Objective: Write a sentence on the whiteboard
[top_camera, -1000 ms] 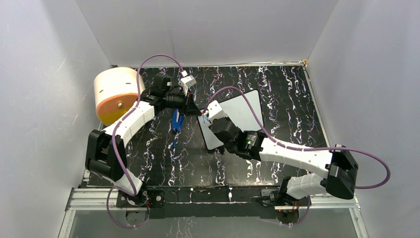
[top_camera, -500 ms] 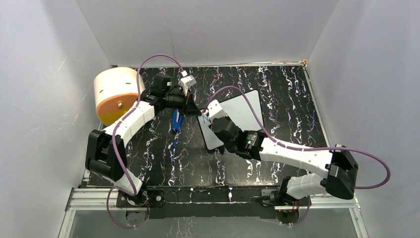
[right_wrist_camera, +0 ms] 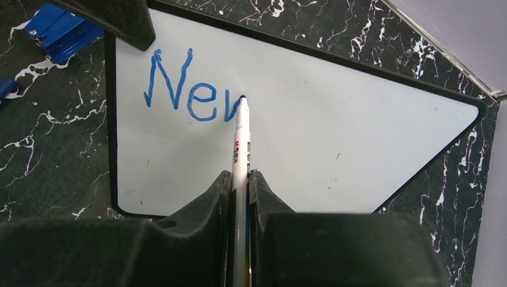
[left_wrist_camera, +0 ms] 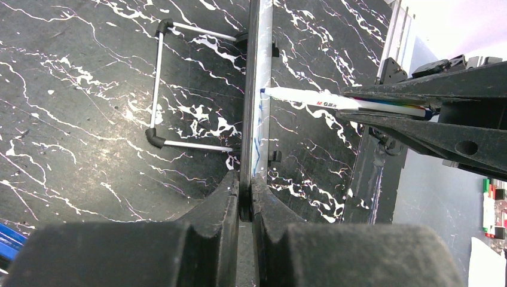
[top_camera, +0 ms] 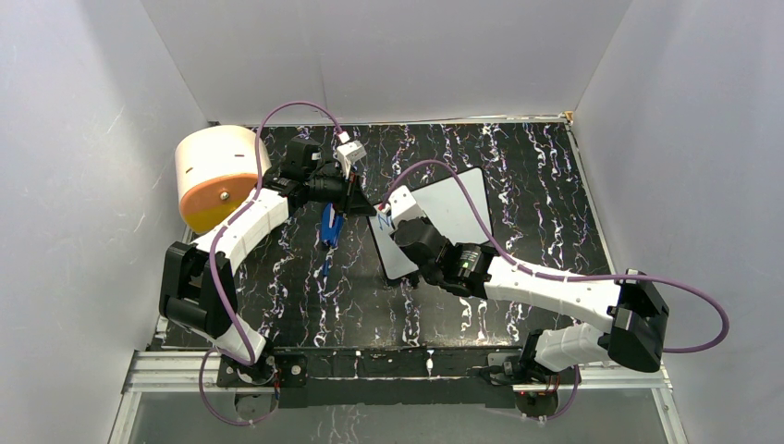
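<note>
The whiteboard [top_camera: 444, 217] [right_wrist_camera: 335, 137] stands tilted at mid table. My left gripper [top_camera: 362, 205] [left_wrist_camera: 245, 186] is shut on its upper left corner; the left wrist view shows the board edge-on [left_wrist_camera: 258, 89]. My right gripper [top_camera: 399, 222] [right_wrist_camera: 240, 179] is shut on a white marker [right_wrist_camera: 241, 143] [left_wrist_camera: 335, 103] whose tip touches the board. The sentence [right_wrist_camera: 190, 89] reads "Ne" plus the first strokes of a "w" in blue; the tip sits at the top of the latest stroke.
A round orange and cream container [top_camera: 217, 176] lies at the far left. A blue object [top_camera: 331, 225] [right_wrist_camera: 63, 31] lies on the black marbled table beside the board's left edge. A wire stand [left_wrist_camera: 161, 89] shows behind the board. White walls enclose the table.
My right gripper has barely moved along the board with the marker. The left arm and the board have not moved.
</note>
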Tool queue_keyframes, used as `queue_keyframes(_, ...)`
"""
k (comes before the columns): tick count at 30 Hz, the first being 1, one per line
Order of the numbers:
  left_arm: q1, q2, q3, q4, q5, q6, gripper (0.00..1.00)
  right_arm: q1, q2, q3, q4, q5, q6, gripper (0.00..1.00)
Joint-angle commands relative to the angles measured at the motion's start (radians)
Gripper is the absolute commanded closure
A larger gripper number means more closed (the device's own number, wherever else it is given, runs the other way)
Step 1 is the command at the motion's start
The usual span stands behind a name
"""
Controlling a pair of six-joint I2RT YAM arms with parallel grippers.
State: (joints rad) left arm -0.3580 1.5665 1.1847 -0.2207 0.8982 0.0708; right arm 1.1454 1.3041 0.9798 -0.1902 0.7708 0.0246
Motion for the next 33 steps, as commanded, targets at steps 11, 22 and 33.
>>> queue_keyframes(11, -0.006, -0.003, -0.006, -0.022, 0.011, 0.032, 1.00, -0.013, -0.025, 0.000, -0.050, -0.013, 0.060, 1.00)
queue_keyframes(22, -0.006, -0.002, -0.004, -0.023, 0.013, 0.032, 1.00, -0.012, -0.036, -0.016, -0.074, -0.009, 0.079, 1.00)
queue_keyframes(33, -0.006, 0.001, -0.004, -0.025, 0.014, 0.033, 1.00, -0.013, -0.038, -0.024, -0.066, -0.005, 0.084, 1.00)
